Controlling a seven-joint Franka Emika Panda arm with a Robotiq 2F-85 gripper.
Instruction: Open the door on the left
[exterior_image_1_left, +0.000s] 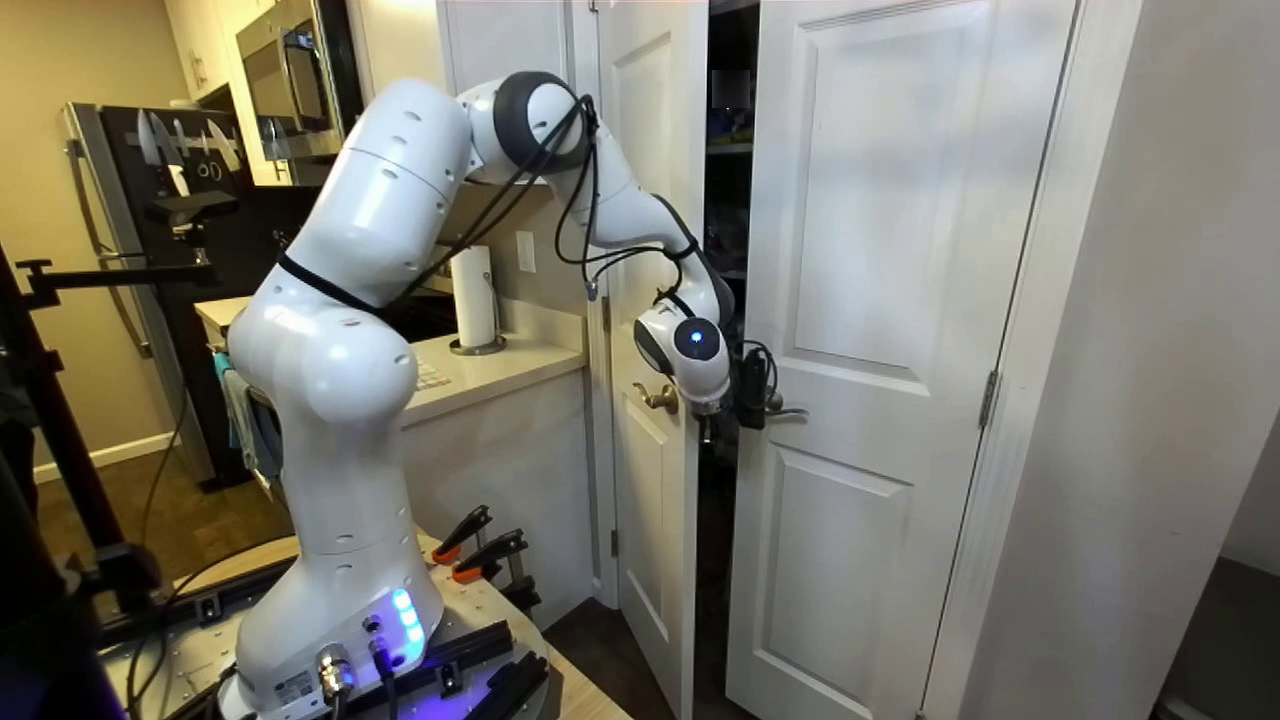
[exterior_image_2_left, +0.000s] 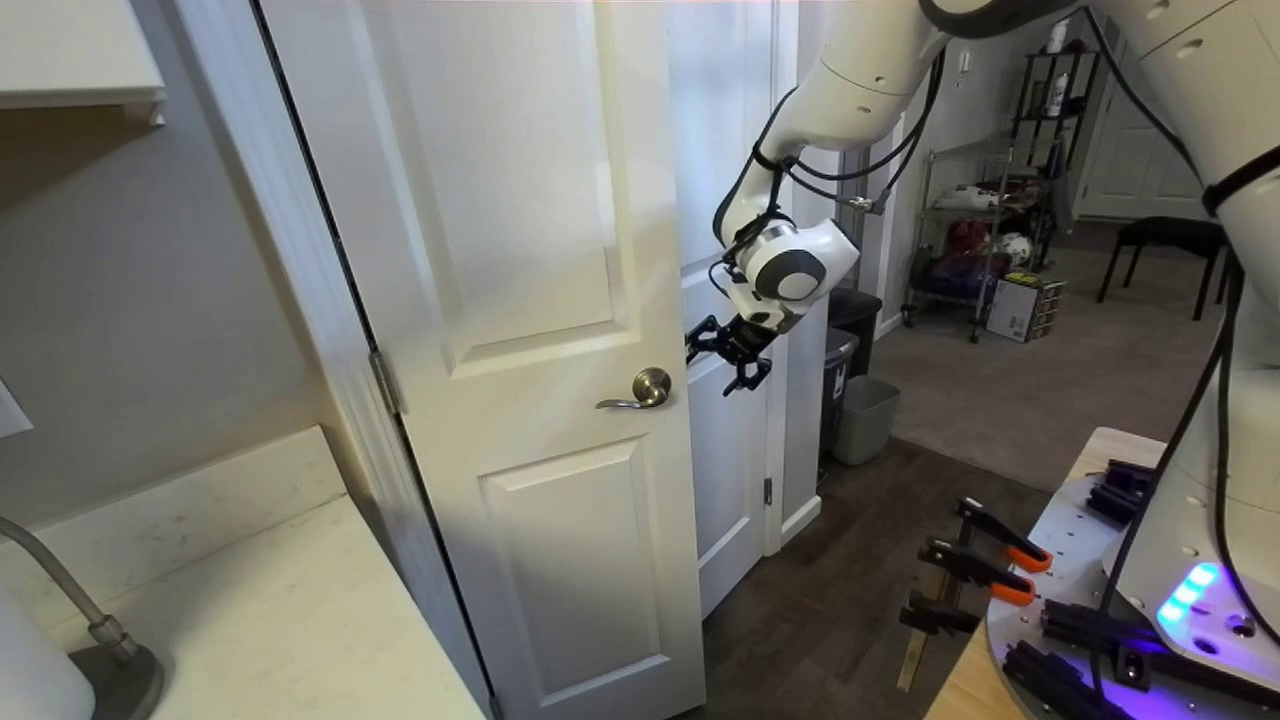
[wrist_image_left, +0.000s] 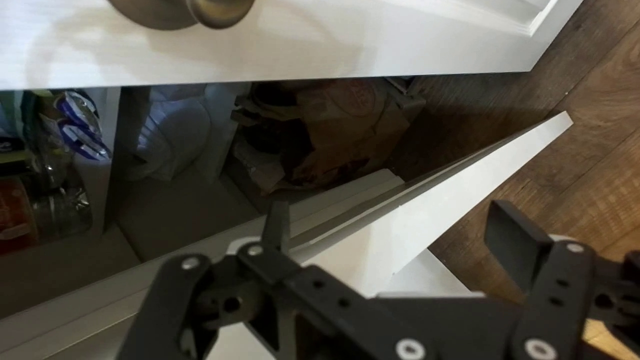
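- Right of center in an exterior view, seeing the white panelled door on the left (exterior_image_1_left: 650, 500) standing ajar, carrying a lever handle (exterior_image_1_left: 657, 397) near its right-hand side.
- Farther right in that frame, finding a matching door (exterior_image_1_left: 870, 280), with dark closet shelves (exterior_image_1_left: 735, 148) showing through the gap.
- Across the left half there, noting the white robot arm (exterior_image_1_left: 370, 210), with its wrist (exterior_image_1_left: 705, 370) hanging before the gap.
- From upper left to bottom center in an exterior view, seeing that door filling much of the frame, covering part of the matching door.
- Just right of it, mid-frame, observing the black gripper (exterior_image_2_left: 709, 368) hanging with jaws spread; failing to tell whether touching the door.
- Toward lower left, seeing a pale countertop (exterior_image_2_left: 270, 620); right of center, a grey bin (exterior_image_2_left: 866, 420).
- Along the top of the frame in the wrist view, seeing the matching door's face with a rounded handle (wrist_image_left: 220, 10) at upper left.
- Left of center, making out dim packages (wrist_image_left: 82, 125).
- From right of center toward the bottom, seeing the left door's narrow edge (wrist_image_left: 430, 215) slanting between the gripper's fingers (wrist_image_left: 517, 240), standing wide apart.
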